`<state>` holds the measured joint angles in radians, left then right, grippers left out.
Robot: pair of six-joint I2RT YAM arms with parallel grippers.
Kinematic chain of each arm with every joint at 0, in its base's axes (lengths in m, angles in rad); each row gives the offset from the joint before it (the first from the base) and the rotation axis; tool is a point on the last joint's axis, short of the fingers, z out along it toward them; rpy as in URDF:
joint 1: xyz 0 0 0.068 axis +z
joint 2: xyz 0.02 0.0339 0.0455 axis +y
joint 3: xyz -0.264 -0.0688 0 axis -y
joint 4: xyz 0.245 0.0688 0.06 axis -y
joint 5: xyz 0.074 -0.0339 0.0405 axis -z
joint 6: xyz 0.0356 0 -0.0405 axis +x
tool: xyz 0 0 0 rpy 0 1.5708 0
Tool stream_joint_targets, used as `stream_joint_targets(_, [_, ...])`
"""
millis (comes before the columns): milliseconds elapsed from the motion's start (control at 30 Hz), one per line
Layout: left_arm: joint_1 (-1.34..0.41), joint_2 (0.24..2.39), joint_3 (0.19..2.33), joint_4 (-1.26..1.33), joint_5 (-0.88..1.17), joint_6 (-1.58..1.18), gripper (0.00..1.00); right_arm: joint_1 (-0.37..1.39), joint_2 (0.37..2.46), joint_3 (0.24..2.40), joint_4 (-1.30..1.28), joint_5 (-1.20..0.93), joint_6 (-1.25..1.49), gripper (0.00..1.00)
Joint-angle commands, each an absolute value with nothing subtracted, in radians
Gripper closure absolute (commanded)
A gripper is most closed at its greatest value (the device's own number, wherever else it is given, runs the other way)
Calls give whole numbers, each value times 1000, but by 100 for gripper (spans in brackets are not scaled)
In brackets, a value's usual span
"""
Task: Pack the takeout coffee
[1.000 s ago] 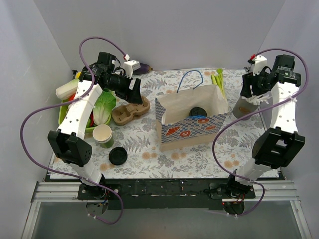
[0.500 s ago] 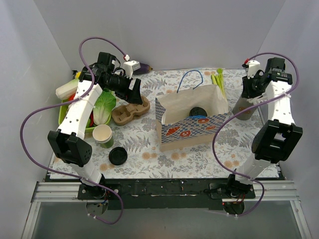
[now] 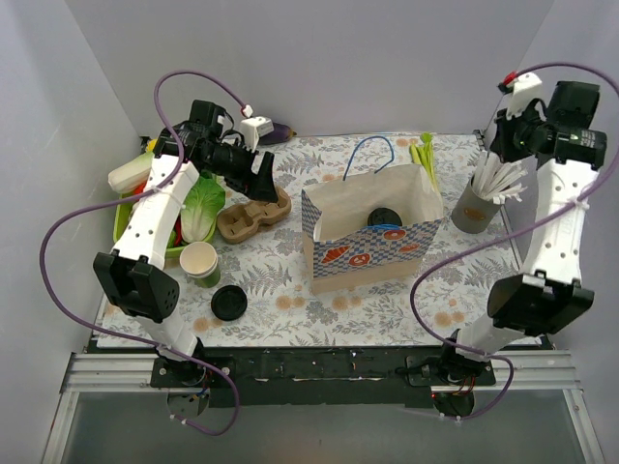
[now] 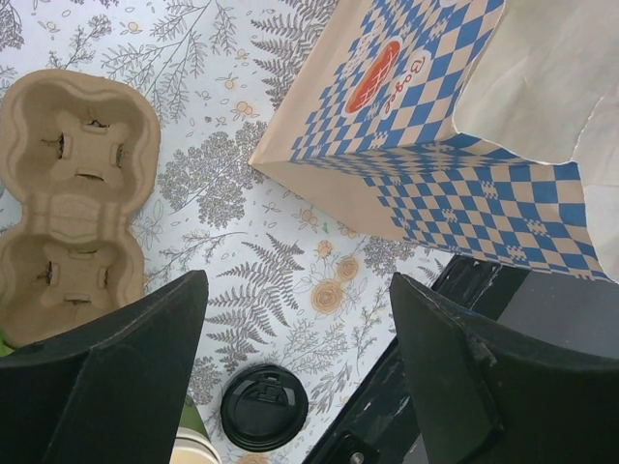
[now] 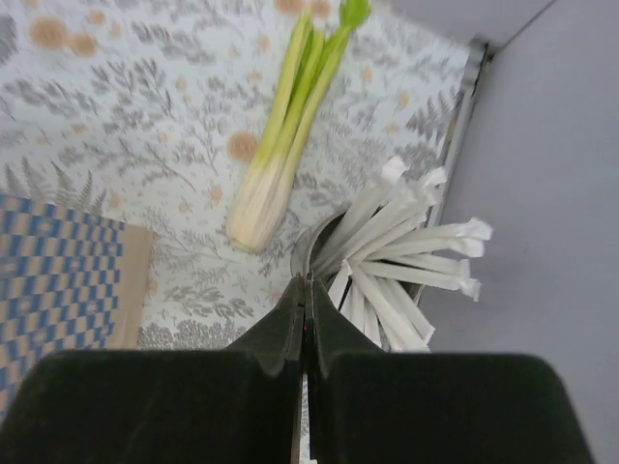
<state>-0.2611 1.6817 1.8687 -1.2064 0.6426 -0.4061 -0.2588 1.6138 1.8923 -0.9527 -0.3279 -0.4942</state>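
The takeout coffee (image 3: 384, 217) stands inside the blue-checked paper bag (image 3: 372, 232) at the table's middle; only its round black lid shows. My left gripper (image 3: 262, 175) hangs open and holds nothing, above the cardboard cup carrier (image 3: 253, 215), left of the bag. In the left wrist view its fingers (image 4: 106, 377) frame the patterned cloth, with the bag (image 4: 455, 145) at the upper right. My right gripper (image 3: 504, 145) is raised at the far right above the straw holder (image 3: 477, 211). In the right wrist view the right gripper (image 5: 308, 285) is shut, with nothing visible between the jaws.
A lidless green cup (image 3: 200, 263) and a loose black lid (image 3: 229, 303) sit at the front left. A green tray (image 3: 121, 227) of vegetables lies far left. Celery (image 5: 285, 145) lies beside the holder of wrapped straws (image 5: 406, 251). The back and side walls stand close.
My right gripper has shut and lifted up and away from the straw holder. The left arm has stayed still and open.
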Motion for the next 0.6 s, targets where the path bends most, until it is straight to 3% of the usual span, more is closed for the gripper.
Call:
stream_joint_targets(0, [-259, 1707, 1921, -1213, 690, -384, 23, -256, 1445, 1999, -936, -492, -407, 99])
stream_joint_targets(367, [-261, 1798, 1970, -1232, 680, -360, 24, -258, 1269, 2013, -557, -914, 59, 99])
stream_joint_targets(567, [-262, 1798, 1994, -1239, 660, -373, 24, -258, 1255, 1944, -584, -1020, 69, 99])
